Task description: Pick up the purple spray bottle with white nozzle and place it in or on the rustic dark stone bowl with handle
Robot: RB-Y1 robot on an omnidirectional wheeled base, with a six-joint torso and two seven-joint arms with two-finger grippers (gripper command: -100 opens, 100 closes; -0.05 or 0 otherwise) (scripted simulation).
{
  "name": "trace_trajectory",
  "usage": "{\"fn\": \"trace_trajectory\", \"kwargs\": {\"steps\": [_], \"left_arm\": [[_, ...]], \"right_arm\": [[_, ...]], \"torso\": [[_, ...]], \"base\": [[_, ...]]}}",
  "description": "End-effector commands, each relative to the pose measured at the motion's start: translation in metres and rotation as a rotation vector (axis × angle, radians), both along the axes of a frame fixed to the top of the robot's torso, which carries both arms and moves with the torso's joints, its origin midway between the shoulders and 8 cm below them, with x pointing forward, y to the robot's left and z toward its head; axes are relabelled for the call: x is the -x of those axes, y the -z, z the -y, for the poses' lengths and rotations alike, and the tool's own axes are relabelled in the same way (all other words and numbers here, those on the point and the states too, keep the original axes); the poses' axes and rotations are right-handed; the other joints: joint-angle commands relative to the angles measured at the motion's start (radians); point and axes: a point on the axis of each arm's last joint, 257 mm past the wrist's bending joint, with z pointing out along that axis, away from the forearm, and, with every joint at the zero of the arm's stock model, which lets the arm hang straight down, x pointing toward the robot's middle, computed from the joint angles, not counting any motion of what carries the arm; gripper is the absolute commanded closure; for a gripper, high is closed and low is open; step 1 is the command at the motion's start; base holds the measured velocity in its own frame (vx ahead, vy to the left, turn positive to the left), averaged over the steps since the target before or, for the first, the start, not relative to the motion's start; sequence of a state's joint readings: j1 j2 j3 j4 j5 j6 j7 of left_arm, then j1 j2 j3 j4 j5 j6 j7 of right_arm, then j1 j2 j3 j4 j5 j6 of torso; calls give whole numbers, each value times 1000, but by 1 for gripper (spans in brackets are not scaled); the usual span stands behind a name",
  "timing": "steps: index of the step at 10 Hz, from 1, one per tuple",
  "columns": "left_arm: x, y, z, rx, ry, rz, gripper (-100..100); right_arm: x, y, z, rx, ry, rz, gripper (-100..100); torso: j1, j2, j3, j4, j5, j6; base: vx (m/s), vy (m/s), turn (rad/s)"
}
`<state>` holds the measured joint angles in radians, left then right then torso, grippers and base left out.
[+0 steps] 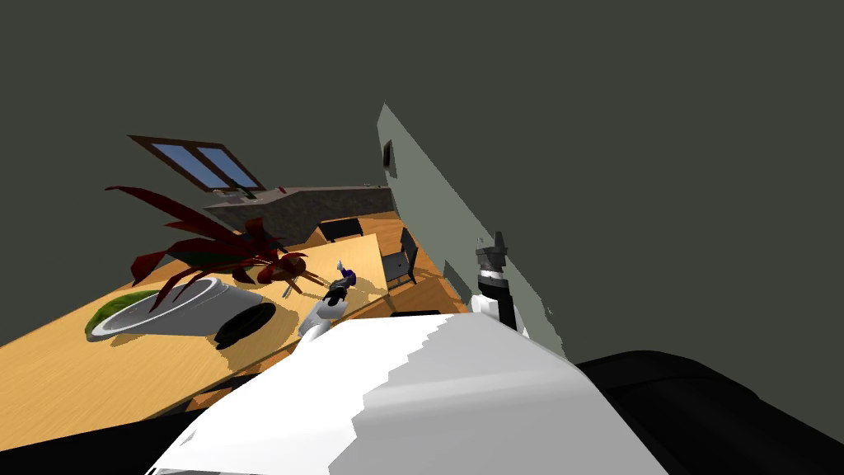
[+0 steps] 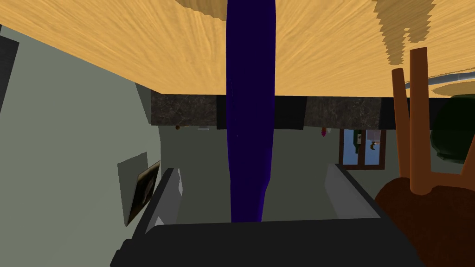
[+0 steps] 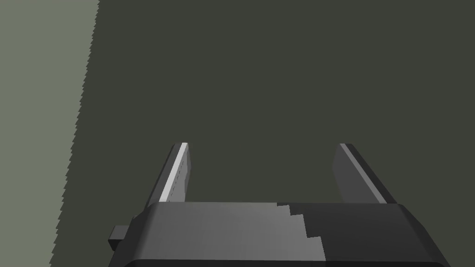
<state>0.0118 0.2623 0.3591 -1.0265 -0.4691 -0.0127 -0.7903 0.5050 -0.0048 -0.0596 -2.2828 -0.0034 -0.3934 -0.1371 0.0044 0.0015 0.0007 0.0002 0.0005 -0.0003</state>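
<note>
1. Straddling the dark purple spray bottle, the left gripper has both fingers spread wide. A gap shows on each side of the bottle, so neither finger touches it.
2. Bottle location: over the far right part of the light wooden table, at the left gripper. In the head view the bottle is small, with a white nozzle on top. Whether its base rests on the table cannot be told.
3. Cut off: in the left wrist view one end of the bottle runs out of frame at the table side. The other end is covered by the gripper's dark body.
4. The black, low stone bowl lies by the table's near edge, left of the gripper and well apart from the bottle. It sits just beside a large grey tilted bowl. Its handle is hard to make out.
5. A dark red-leaved plant stands on the far side of both bowls, and its leaves partly cover the grey bowl's rim.
6. Open room: bare table top lies between the left gripper and the black bowl.
7. The right gripper is raised at the right by the grey wall. It grips nothing, and its fingers stand wide apart.
</note>
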Motion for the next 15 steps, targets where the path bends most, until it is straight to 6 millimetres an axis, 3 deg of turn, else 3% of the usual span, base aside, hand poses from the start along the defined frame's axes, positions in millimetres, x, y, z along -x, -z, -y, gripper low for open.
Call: {"fn": "trace_trajectory", "kwargs": {"steps": [1, 2, 3, 4, 5, 6, 7, 8, 9, 10, 12, 13, 15], "left_arm": [[-9, 1, 8, -14, 17, -8, -100], [-24, 3, 27, 4, 27, -2, -100], [-25, 2, 27, -14, 38, -8, -100], [-42, 2, 48, 1, 53, -2, -100], [-42, 2, 48, -13, 60, -9, -100], [-58, 1, 70, 9, 73, 2, -100], [-58, 1, 70, -13, 84, -9, -100], [-74, -1, 93, 4, 102, -1, -100], [-74, -1, 93, -13, 111, -9, -100], [-90, -4, 116, -2, 134, -4, -100], [-88, -4, 111, -9, 134, -6, -100], [-88, -4, 112, -11, 135, -8, 100], [-88, -4, 112, -11, 136, -8, 100]], "right_arm": [[0, 0, 0, 0, 0, 0, 0], [0, 0, 0, 0, 0, 0, 0], [0, 0, 0, 0, 0, 0, 0], [0, 0, 0, 0, 0, 0, 0], [0, 0, 0, 0, 0, 0, 0], [0, 0, 0, 0, 0, 0, 0], [0, 0, 0, 0, 0, 0, 0], [0, 0, 0, 0, 0, 0, 0], [0, 0, 0, 0, 0, 0, 0], [0, 0, 0, 0, 0, 0, 0], [0, 0, 0, 0, 0, 0, 0], [0, 0, 0, 0, 0, 0, 0], [0, 0, 0, 0, 0, 0, 0]], "torso": [[0, 0, 0, 0, 0, 0], [0, 0, 0, 0, 0, 0], [0, 0, 0, 0, 0, 0], [-1, 0, 0, 0, 0, 0], [0, 0, 0, 0, 0, 0], [-1, 0, 0, 0, 0, 0], [0, 0, 0, 0, 0, 0], [-1, 0, 0, 0, 0, 0], [0, 0, 0, 0, 0, 0], [-1, 0, 0, 0, 0, 0], [0, 0, 0, 0, 0, 0], [-2, 0, 0, 0, 0, 0], [-4, 0, 0, 0, -1, 0]], "base": [[-25, 56, 60], [-29, 62, 146], [-17, 52, 56], [-13, 66, 111], [-16, 51, 65], [-20, 65, 131], [-16, 51, 69], [-24, 66, 141], [-14, 52, 55], [-18, 60, 127], [-6, 43, 31], [0, 0, 0], [0, 0, 0]]}}
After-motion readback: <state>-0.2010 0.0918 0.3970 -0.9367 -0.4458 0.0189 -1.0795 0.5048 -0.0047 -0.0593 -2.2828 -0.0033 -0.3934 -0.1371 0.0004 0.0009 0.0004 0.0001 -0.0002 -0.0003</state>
